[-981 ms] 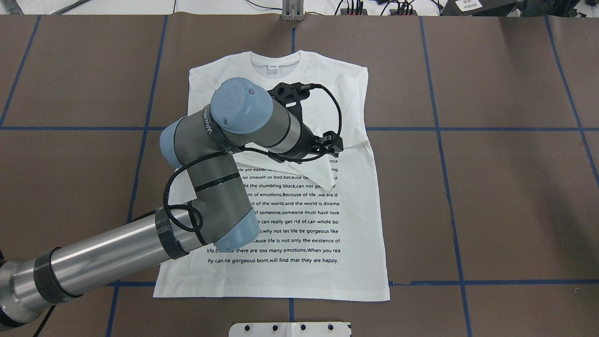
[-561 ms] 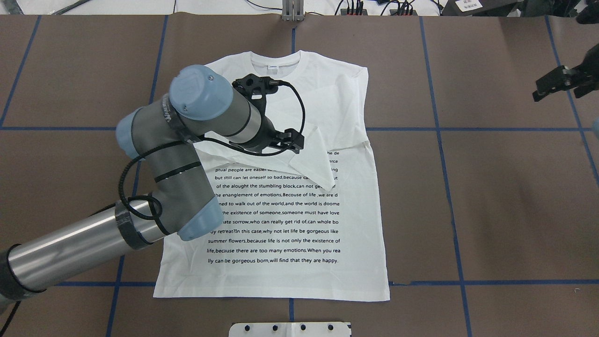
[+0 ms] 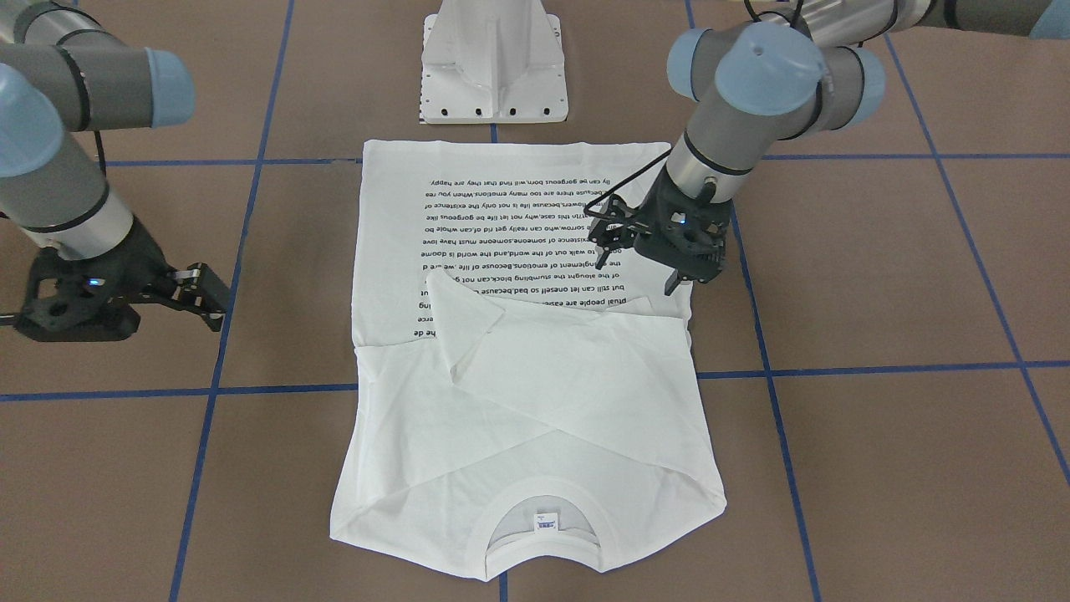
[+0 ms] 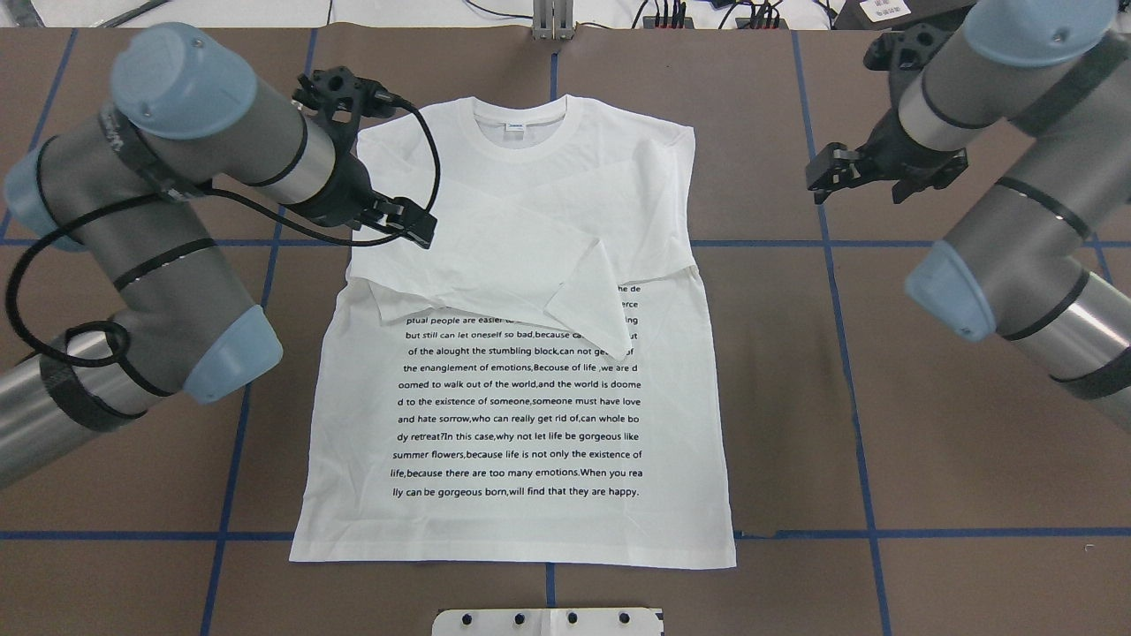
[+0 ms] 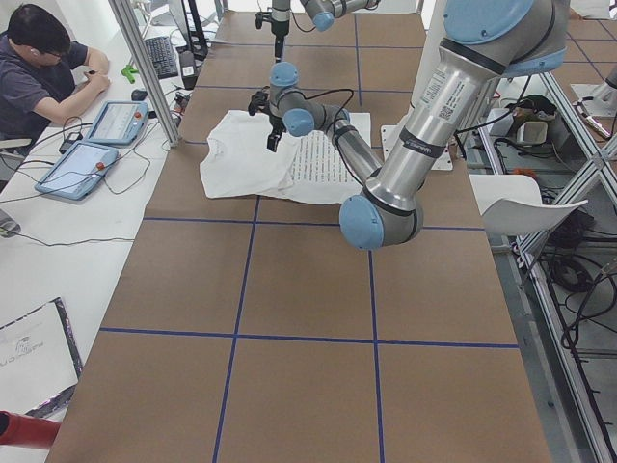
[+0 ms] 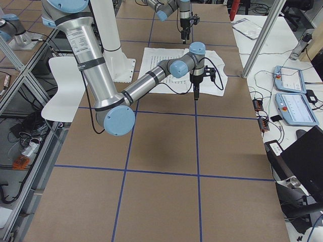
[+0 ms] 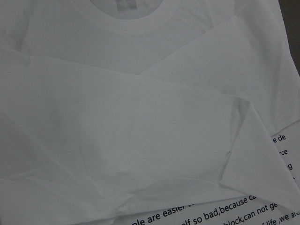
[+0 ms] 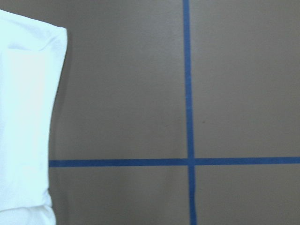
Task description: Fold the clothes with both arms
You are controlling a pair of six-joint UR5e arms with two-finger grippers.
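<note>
On the brown, blue-taped table (image 4: 884,424) the white long-sleeved black-text T-shirt (image 4: 530,397) lies flat mid-table; limp and light, I'd pinch its near hem corners, my left gripper (image 4: 415,228) open and empty, my right gripper (image 4: 831,172) open and empty too.

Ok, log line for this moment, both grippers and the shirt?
T-shirt: flat, both sleeves folded across chest | left gripper: open, empty, above shirt's edge | right gripper: open, empty, over table beside shirt | bottom fold: not done

Your two high views face each other, sharing the whole T-shirt (image 4: 530,397); two end views look along the table (image 5: 308,289); wrist cameras look down, close beneath the left gripper (image 4: 422,228) and right gripper (image 4: 822,175).
</note>
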